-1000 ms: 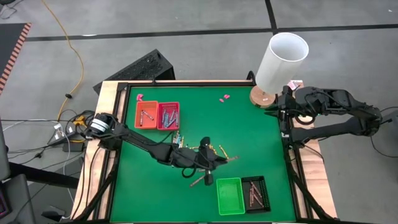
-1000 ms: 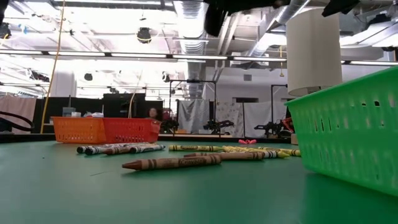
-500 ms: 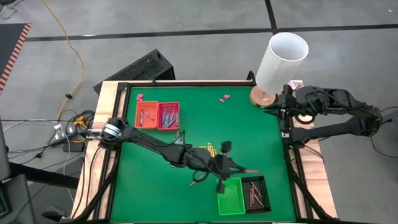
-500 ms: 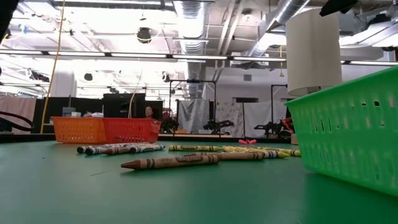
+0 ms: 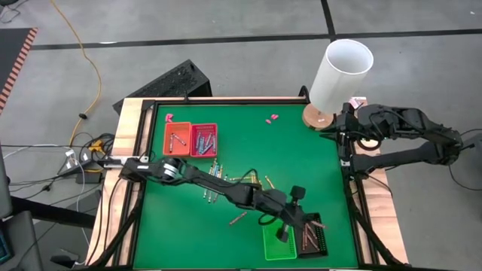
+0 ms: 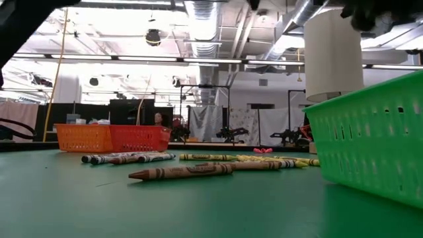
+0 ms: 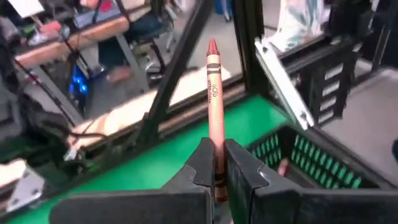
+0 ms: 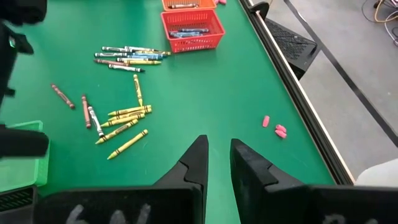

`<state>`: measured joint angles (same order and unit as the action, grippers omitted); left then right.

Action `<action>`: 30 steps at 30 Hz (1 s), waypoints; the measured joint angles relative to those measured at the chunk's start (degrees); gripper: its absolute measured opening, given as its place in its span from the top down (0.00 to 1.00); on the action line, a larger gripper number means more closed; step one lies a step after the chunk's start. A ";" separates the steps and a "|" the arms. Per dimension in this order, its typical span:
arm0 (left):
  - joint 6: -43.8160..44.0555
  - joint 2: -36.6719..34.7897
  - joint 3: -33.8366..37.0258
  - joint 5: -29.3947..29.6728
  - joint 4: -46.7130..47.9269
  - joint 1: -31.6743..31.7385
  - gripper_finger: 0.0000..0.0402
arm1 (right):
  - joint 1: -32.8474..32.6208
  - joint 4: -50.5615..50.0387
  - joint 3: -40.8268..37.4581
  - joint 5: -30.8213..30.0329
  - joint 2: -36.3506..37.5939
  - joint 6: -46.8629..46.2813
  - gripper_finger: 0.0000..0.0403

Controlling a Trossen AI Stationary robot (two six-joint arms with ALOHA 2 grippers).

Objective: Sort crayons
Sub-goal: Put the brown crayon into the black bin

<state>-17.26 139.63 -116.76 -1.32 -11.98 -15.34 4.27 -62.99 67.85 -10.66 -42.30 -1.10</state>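
Observation:
Loose crayons [image 5: 226, 179] lie flat mid-table, also in the right wrist view [image 8: 124, 93] and the low view [image 6: 182, 172]. My left gripper [image 5: 309, 223] hovers over the black tray [image 5: 312, 239] at the near right, shut on a brown-red crayon [image 7: 214, 106]. The black tray holds a few brown-red crayons. Beside it stands the green tray [image 5: 277, 239]. An orange tray [image 5: 178, 139] and a red tray [image 5: 204, 140] with crayons stand at the far left. My right gripper [image 8: 216, 152] waits at the table's right edge, open, with nothing between its fingers. My left gripper pinches the brown-red crayon near its blunt end [image 7: 216, 167] between its two fingers. The crayon runs along the fingers and sticks out forward past their tips, its point [image 7: 212, 45] leading. It is lifted clear, above the black tray's rim.
A tall white cylinder [image 5: 340, 75] on a wooden disc stands at the far right corner by my right arm. Pink scraps [image 5: 272, 118] lie near the far edge. A black frame borders the green table [image 5: 301, 158].
My left gripper has swept from above the loose crayons mid-table toward the table's right and near edges, to above the black tray. It has sunk a little and rolled its wrist, staying shut on the brown-red crayon. The loose crayons have stayed put.

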 joint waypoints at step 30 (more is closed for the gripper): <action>-32.67 6.71 -4.07 -2.59 9.72 -0.76 0.95 | 0.00 -0.06 -0.02 0.04 0.01 0.02 0.83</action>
<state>-49.93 146.34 -120.83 -3.90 -2.26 -16.10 4.27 -63.05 67.83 -10.61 -42.29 -1.08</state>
